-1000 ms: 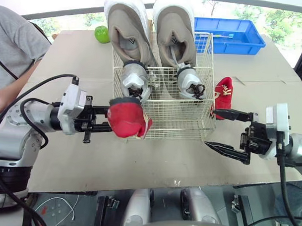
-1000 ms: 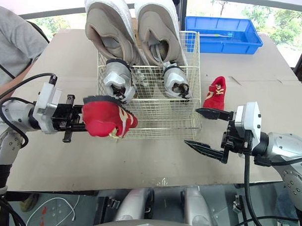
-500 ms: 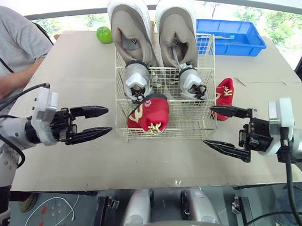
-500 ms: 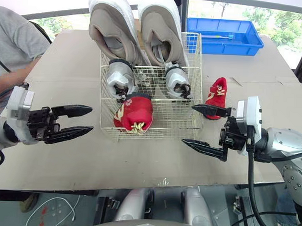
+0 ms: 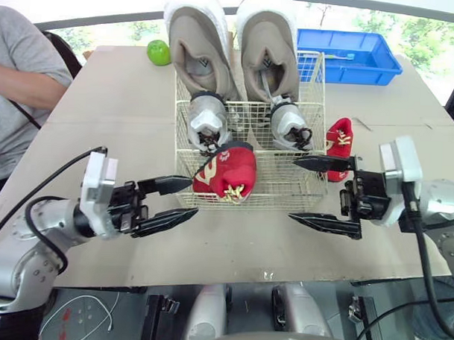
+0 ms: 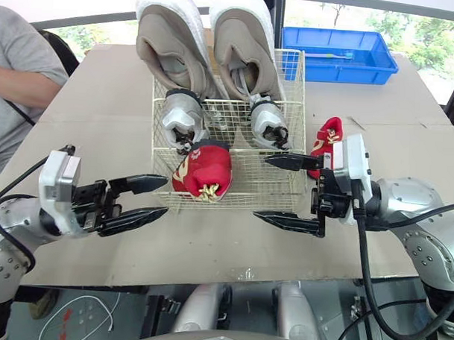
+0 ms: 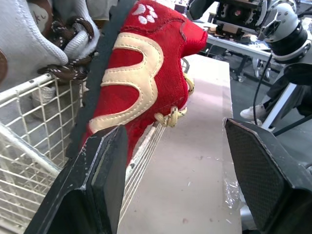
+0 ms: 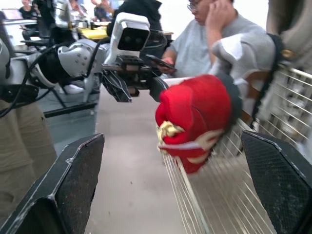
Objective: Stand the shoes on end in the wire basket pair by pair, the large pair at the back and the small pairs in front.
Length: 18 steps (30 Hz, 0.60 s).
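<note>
The left gripper (image 5: 194,196) and right gripper (image 5: 293,189) are both open. 1 red shoe (image 5: 227,170) sits in the wire basket (image 5: 286,188). The other red shoe (image 5: 337,139) lies on the bench (image 5: 117,114) just beside; grab it gently around the middle.

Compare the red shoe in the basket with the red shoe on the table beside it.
The red shoe in the basket sits at the front left of the wire basket; the red shoe on the table lies outside, to the basket's right. The first is tipped with its laces hanging down; the second turns its laces to the camera. Both are small, red, cream-laced and ungripped.
</note>
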{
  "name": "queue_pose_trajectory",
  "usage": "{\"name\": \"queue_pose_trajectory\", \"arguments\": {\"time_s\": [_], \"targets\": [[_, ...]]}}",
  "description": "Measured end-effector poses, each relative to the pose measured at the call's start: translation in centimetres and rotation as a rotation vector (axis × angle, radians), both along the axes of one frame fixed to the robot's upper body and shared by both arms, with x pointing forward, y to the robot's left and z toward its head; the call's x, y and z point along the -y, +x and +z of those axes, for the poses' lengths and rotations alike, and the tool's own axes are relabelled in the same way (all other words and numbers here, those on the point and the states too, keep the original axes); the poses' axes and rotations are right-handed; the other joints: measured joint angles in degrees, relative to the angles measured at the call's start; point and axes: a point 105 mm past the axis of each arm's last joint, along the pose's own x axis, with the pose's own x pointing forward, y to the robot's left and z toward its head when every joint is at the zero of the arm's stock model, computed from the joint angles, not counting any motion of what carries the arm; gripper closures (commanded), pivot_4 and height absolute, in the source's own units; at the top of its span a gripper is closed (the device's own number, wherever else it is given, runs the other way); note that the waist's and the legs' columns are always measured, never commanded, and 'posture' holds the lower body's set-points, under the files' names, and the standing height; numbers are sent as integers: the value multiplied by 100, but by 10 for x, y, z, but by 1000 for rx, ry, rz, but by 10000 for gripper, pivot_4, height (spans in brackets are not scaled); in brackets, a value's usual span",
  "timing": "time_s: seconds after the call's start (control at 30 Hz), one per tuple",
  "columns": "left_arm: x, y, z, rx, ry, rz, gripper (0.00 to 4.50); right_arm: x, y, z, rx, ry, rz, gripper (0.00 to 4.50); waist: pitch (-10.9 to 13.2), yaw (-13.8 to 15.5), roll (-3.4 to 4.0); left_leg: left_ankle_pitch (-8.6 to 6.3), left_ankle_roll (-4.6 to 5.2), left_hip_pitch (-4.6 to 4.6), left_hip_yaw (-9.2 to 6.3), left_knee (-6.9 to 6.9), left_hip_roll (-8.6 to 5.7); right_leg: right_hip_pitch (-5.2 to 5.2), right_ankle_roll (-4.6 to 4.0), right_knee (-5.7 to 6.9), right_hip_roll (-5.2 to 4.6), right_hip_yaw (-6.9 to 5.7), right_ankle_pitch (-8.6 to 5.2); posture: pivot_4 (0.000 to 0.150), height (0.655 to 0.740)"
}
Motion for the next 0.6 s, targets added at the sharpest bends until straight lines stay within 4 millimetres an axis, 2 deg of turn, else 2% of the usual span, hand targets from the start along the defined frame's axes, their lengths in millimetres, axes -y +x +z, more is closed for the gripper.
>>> {"name": "queue_pose_trajectory", "arguments": {"time_s": [0.17, 0.37, 0.5, 0.6], "targets": [[14, 5, 11, 44, -52, 19, 10792, 2, 1, -5, -16, -7, -34, 1840, 0, -29, -3, 0, 1, 3, -8, 0, -4, 5, 5, -9, -10, 14, 3, 1500, 7400], [28, 14, 36, 211, 0, 75, 10792, 8, -2, -7, -18, -15, -92, 1840, -3, -24, -8, 0, 0, 7, -2, 0, -5, 15, 4, -8, -1, 3, 2, 1500, 7400], [39, 12, 35, 279, 143, 128, 10792, 19, -2, -14, -41, -35, -140, 1840, -2, -31, -7, 0, 0, 8, -5, -3, -6, 15, 5, -14, -2, 7, 3, 1500, 7400], [49, 13, 29, 305, 213, 161, 10792, 22, -1, -8, -26, -24, -152, 1840, -2, -31, -8, 0, 0, 11, -4, -1, -5, 20, 6, -14, 0, 5, 2, 1500, 7400]]}}
